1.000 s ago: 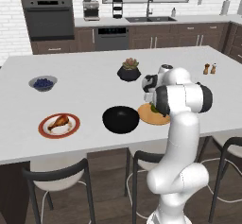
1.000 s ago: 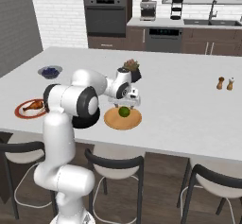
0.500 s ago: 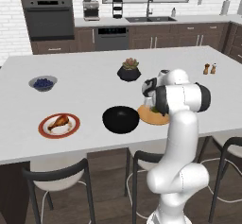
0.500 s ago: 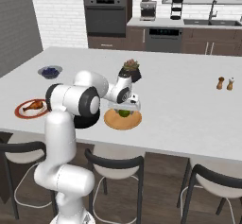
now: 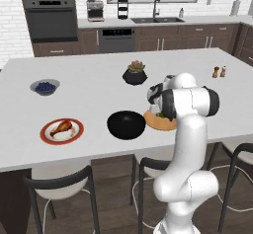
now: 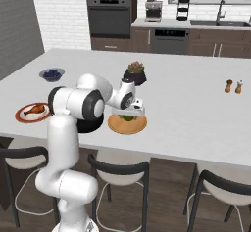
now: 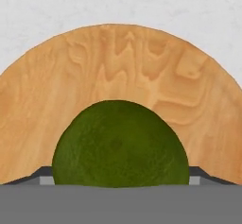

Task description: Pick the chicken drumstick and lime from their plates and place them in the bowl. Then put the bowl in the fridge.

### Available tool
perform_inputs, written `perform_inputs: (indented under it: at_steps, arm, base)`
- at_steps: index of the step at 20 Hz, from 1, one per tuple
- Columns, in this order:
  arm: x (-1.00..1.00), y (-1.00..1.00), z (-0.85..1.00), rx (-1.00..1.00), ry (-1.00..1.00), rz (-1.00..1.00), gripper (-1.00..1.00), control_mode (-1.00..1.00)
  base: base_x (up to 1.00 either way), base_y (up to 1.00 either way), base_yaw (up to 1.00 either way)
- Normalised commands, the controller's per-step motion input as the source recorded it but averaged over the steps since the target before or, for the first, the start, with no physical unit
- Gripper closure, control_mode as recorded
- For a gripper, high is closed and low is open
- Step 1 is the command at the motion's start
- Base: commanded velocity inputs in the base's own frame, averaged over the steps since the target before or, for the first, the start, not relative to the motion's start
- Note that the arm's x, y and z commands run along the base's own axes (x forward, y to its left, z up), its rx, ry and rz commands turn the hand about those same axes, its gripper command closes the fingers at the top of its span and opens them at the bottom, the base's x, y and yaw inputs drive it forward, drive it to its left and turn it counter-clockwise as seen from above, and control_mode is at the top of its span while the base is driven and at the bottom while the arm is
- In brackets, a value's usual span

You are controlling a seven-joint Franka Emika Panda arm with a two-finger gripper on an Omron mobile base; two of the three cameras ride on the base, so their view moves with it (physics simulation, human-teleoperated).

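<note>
- Two things are yet to go into the bowl (image 5: pixel 126 124), which sits empty on the island (image 5: pixel 89 92); the drumstick (image 5: pixel 60 127) lies untouched on the red-rimmed plate (image 5: pixel 73 135), well left of the bowl.
- The step in hand looks like the pick of the lime (image 7: pixel 119 144), which rests on the wooden plate (image 7: pixel 118 67), just right of the bowl as the left base view has it.
- The gripper (image 6: pixel 129 114) hangs low over that plate, right above the lime; in the hand view the fruit sits centred at the bottom, a sliver of a dark tip at each flank.
- The jaws seem spread about as wide as the lime, astride it; whether the pads touch its skin I cannot tell, so I cannot say if it is free or gripped.
- Next, by my judgement: close squarely on the round fruit, which could roll or squirt out of a skewed pinch, lift clear of the plate, then carry it the short way across to the bowl.
</note>
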Motion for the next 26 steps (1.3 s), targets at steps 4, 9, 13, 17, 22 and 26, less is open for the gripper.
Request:
perform_inputs:
  at_steps: [4,9,13,17,22,26]
  arm:
    - [-0.85,0.19,0.44,0.06,-0.1,0.04,1.0,-1.0]
    - [-1.0,0.26,1.0,0.07,-0.05,0.05,1.0,-1.0]
    - [-0.96,0.64,1.0,0.03,0.07,0.02,1.0,-1.0]
    - [-0.7,0.7,0.88,0.0,0.11,0.0,1.0,-1.0]
    - [-0.07,0.98,0.02,-0.03,0.13,0.0,1.0,-1.0]
    - [0.13,1.0,-0.2,-0.01,0.13,0.0,1.0,-1.0]
  base:
    - [0.0,0.0,0.0]
    - [0.0,0.0,0.0]
    - [0.0,0.0,0.0]
    - [0.0,0.0,0.0]
    - [0.0,0.0,0.0]
    - [0.0,0.0,0.0]
